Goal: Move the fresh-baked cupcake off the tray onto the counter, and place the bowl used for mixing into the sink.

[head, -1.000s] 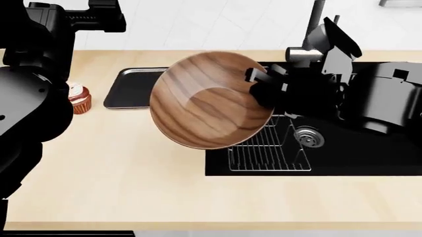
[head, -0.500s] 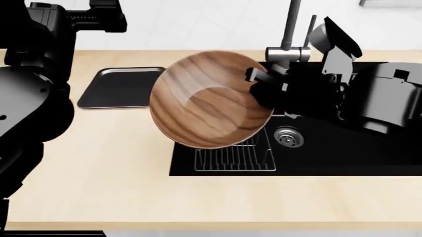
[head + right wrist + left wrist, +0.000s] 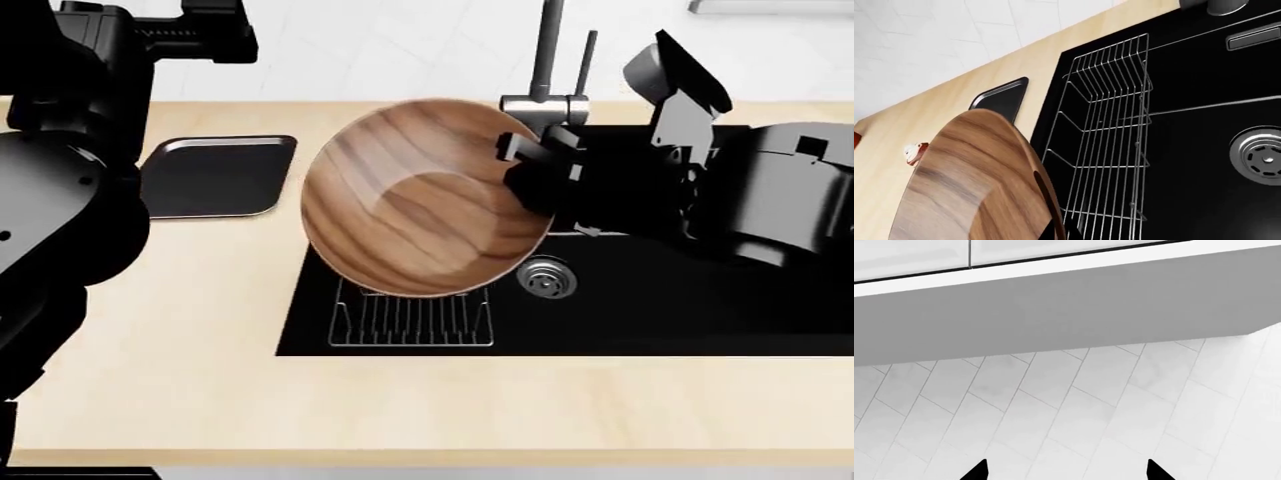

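Note:
My right gripper [image 3: 530, 172] is shut on the rim of the big brown wooden bowl [image 3: 416, 200] and holds it tilted in the air over the left end of the black sink [image 3: 694, 315]. In the right wrist view the bowl [image 3: 967, 185] fills the near side, with the jaws [image 3: 1054, 231] clamped on its edge. The black tray [image 3: 214, 175] lies empty on the beige counter [image 3: 200, 340], left of the sink. A small white and red bit of the cupcake [image 3: 915, 151] peeps out past the bowl's rim on the counter; the head view hides it. My left gripper [image 3: 1067, 472] is open, facing the tiled wall.
A wire dish rack [image 3: 407, 320] sits in the sink below the bowl, with the steel drain [image 3: 545, 278] to its right. The grey faucet [image 3: 541, 70] stands behind the sink. My left arm [image 3: 60, 200] covers the counter's left part.
The sink, rack, faucet and tray have slid left in the head view while both arms keep their pose. The bowl now hangs over the sink's left end and rack.

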